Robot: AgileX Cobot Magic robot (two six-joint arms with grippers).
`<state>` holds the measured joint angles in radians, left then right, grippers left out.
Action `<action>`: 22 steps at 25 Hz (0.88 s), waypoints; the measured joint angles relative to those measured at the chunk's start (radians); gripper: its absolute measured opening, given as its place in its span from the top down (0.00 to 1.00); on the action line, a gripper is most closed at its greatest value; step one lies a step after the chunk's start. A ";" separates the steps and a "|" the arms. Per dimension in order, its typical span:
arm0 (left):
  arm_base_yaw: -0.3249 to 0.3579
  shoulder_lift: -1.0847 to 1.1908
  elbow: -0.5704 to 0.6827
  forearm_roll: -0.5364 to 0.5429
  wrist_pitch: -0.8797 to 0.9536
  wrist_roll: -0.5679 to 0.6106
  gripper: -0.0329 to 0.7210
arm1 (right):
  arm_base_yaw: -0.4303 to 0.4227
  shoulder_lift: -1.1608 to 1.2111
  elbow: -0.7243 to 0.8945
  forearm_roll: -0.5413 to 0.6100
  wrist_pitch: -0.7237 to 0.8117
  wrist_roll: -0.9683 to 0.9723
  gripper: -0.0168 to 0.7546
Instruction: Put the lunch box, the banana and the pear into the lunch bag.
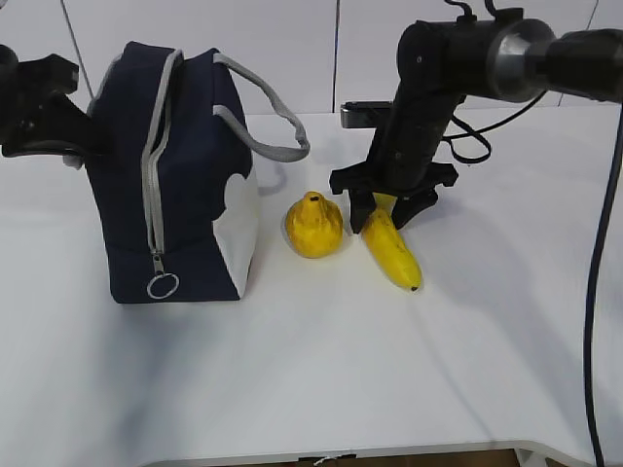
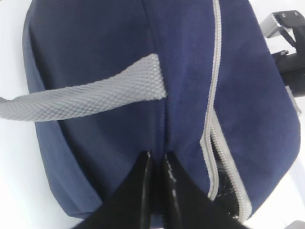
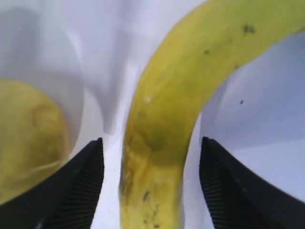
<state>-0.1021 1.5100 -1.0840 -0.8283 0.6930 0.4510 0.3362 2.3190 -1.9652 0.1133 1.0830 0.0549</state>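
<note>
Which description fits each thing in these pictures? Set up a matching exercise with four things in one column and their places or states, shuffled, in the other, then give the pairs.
Things:
1. lunch bag
2. pear
3. banana
4. left gripper

Descriptions:
A. lying on the table between the open fingers of the right gripper
B. shut, its tips pressed against navy fabric
C. standing upright at the left, its zipper pull low on the front
D. sitting on the table between the bag and the banana

Pairs: 1-C, 2-D, 3-A, 4-B

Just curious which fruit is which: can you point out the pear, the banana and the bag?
pear (image 1: 313, 226), exterior view, its round body.
banana (image 1: 392, 255), exterior view, mid-length.
bag (image 1: 195, 185), exterior view, navy front.
</note>
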 joint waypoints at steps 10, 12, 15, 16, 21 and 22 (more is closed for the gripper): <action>0.000 0.000 0.000 0.000 -0.001 0.000 0.97 | 0.000 0.000 0.000 0.000 0.000 -0.002 0.58; 0.000 0.000 0.000 0.000 -0.001 0.000 0.97 | 0.000 0.000 0.000 0.000 0.000 -0.002 0.59; 0.000 0.000 0.000 0.000 -0.001 0.000 0.97 | 0.000 0.000 -0.006 -0.009 0.012 -0.004 0.59; 0.000 0.000 0.000 0.000 -0.001 0.000 0.97 | 0.000 0.000 -0.014 -0.013 0.030 -0.007 0.59; 0.000 0.000 0.000 0.000 -0.001 0.000 0.97 | 0.000 0.000 -0.099 -0.037 0.116 -0.014 0.59; 0.000 0.000 0.000 0.000 -0.001 0.000 0.97 | 0.000 0.000 -0.124 -0.040 0.128 -0.016 0.59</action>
<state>-0.1021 1.5100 -1.0840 -0.8283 0.6922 0.4510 0.3362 2.3190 -2.0893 0.0735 1.2110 0.0389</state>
